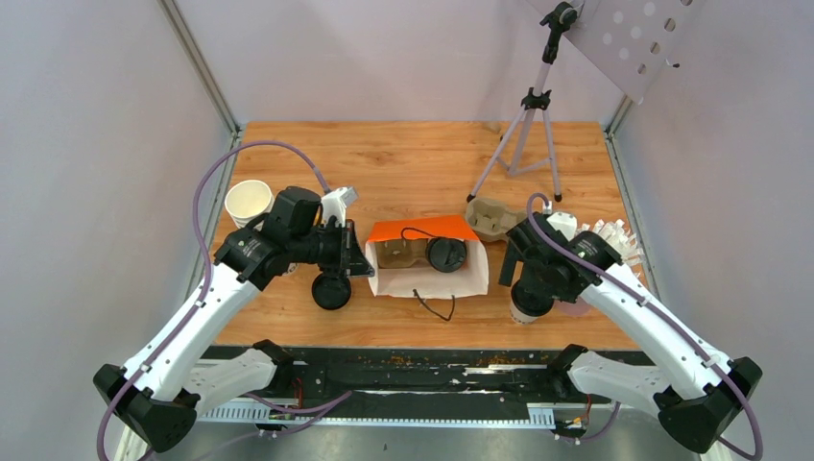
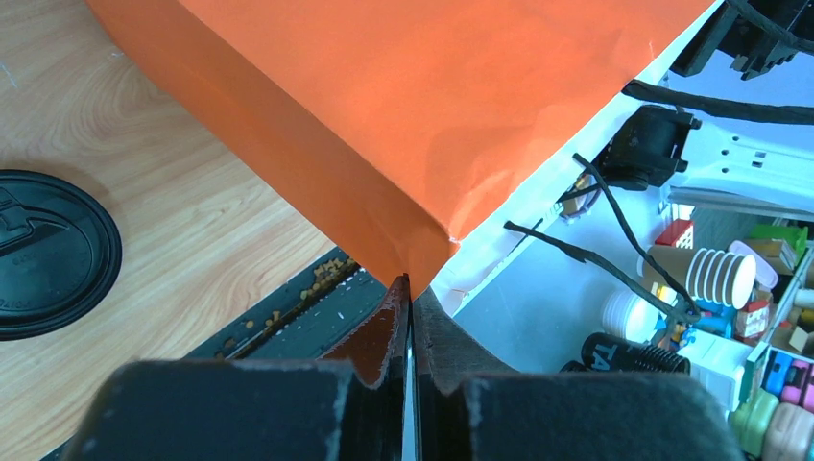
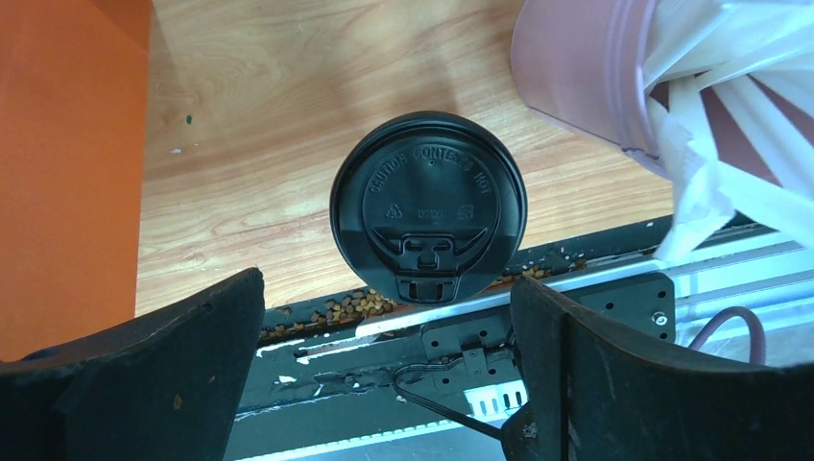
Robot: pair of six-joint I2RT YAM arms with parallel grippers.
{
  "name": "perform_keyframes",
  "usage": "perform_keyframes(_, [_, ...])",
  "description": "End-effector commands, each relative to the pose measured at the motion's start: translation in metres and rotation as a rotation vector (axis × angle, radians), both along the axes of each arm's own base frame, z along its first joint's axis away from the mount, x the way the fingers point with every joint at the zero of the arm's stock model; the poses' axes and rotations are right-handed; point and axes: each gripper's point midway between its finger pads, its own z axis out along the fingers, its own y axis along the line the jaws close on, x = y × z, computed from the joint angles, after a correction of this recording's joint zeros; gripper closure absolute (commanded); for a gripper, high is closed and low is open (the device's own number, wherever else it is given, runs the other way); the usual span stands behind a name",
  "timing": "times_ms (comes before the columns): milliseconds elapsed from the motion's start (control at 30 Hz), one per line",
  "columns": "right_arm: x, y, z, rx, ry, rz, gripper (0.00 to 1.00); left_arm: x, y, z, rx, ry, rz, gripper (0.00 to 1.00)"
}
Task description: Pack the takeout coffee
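The orange paper bag (image 1: 422, 230) stands mid-table with its mouth held wide. Inside it, one takeout coffee (image 1: 446, 255) with a black lid sits next to a brown cardboard tray. My left gripper (image 1: 367, 261) is shut on the bag's left edge; the left wrist view shows its tips (image 2: 411, 288) pinching the orange paper (image 2: 403, 115). A second lidded coffee (image 1: 331, 290) stands just below that gripper. My right gripper (image 1: 528, 291) hangs open above a third coffee (image 1: 525, 310). In the right wrist view the lid (image 3: 428, 206) lies just ahead of the wide-spread fingers (image 3: 192, 355), untouched.
A stack of lidless white cups (image 1: 248, 202) stands at the far left. A spare cardboard carrier (image 1: 494, 217) and a tripod (image 1: 530, 134) are behind the bag. A pink cup holding white packets (image 1: 614, 245) is close to the right arm. The table's front edge runs just below the cups.
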Motion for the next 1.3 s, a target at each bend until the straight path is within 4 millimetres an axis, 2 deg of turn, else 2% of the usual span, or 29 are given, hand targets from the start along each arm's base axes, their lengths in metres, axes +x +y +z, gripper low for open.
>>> perform_keyframes(0, [0.005, 0.008, -0.003, 0.069, -0.017, -0.028, 0.0, 0.001, 0.001, 0.014, -0.009, -0.052, -0.015, 0.93])
perform_keyframes(167, [0.001, -0.001, -0.015, 0.041, 0.012, -0.041, 0.0, 0.0, 0.001, 0.016, -0.016, -0.055, -0.017, 0.93])
perform_keyframes(400, [0.002, -0.011, -0.02, 0.035, 0.008, -0.045, 0.02, 0.0, 0.001, 0.015, -0.015, -0.057, -0.019, 0.93])
perform_keyframes(767, [0.01, -0.014, -0.028, 0.026, 0.011, -0.024, 0.05, -0.002, 0.002, 0.015, -0.016, -0.059, -0.02, 0.93])
perform_keyframes(1267, [0.01, -0.017, -0.041, 0.02, 0.031, -0.012, 0.09, -0.001, 0.002, 0.017, -0.014, -0.063, -0.019, 0.93])
